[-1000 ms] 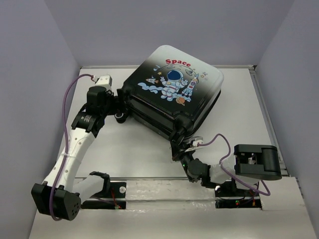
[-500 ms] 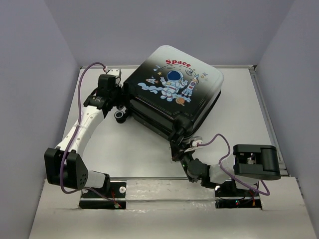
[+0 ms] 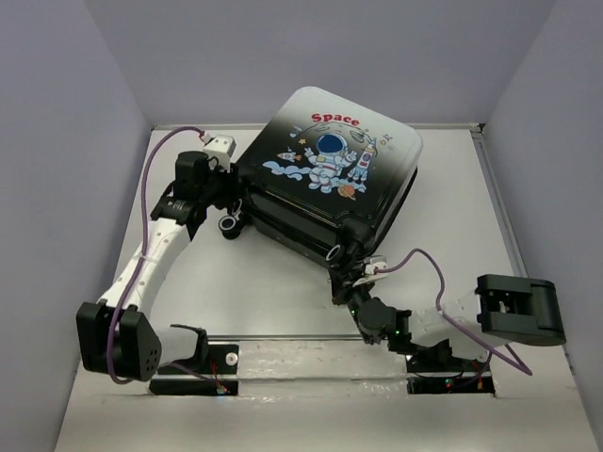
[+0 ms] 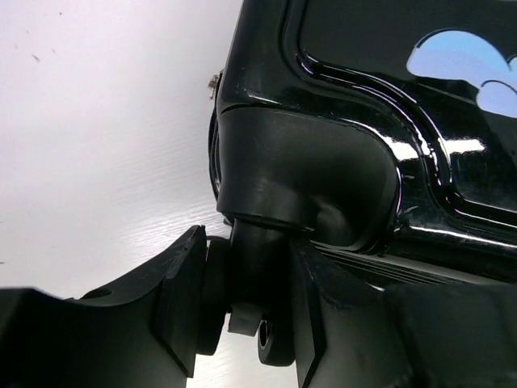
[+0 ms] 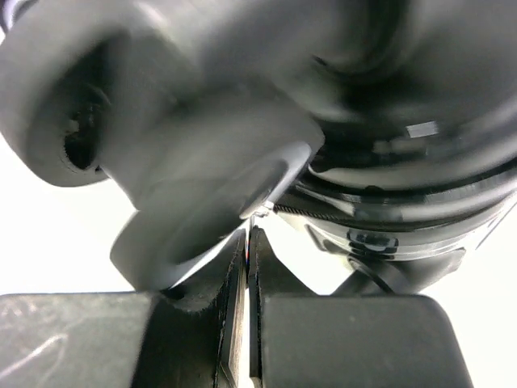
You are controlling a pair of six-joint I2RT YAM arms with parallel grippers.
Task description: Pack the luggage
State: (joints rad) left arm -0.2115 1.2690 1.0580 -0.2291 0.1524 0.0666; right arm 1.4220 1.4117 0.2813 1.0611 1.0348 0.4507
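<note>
Item: small hard-shell wheeled suitcase (image 3: 330, 179), white-to-black shell, astronaut print uppermost; lid down, flat on the white tabletop (image 3: 452, 217), mid-rear. Wheeled edge faces near-left, long axis runs away to far-right. Left end effector (image 4: 242, 259) clamped on black caster wheel (image 4: 242, 299), left corner. Right end effector (image 5: 249, 242) fingers pressed together at near-corner zip line; pull tab not discernible. Both arms equally near
</note>
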